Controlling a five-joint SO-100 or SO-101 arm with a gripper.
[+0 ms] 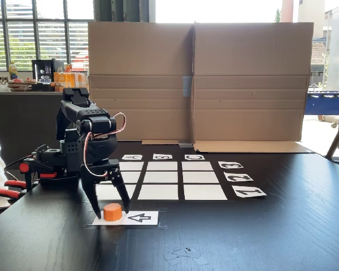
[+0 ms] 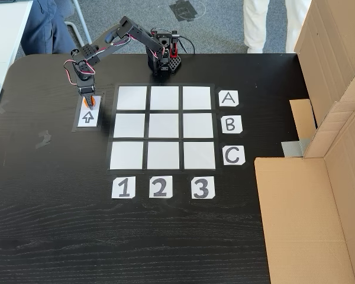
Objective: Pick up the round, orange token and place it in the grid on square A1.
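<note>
The round, orange token (image 1: 112, 212) (image 2: 90, 103) stands on a white card with a black arrow (image 1: 141, 218) (image 2: 87, 117), just outside the grid (image 1: 164, 178) (image 2: 163, 127). My gripper (image 1: 111, 212) (image 2: 89, 99) is lowered over the token and open. One black finger stands on each side of it, with small gaps showing in a fixed view. Square A1 (image 1: 108, 193) (image 2: 132, 98) is the grid corner nearest the arrow card. It is bare and partly behind my fingers (image 1: 123, 197) in a fixed view.
Label cards A B C (image 2: 229, 124) and 1 2 3 (image 2: 159, 187) edge the grid. A tall cardboard wall (image 1: 195, 79) (image 2: 325, 130) closes one table side. The arm's base (image 2: 164, 59) sits at the table edge with red clamps (image 1: 5, 189). Paper scraps (image 1: 183, 255) lie near the front.
</note>
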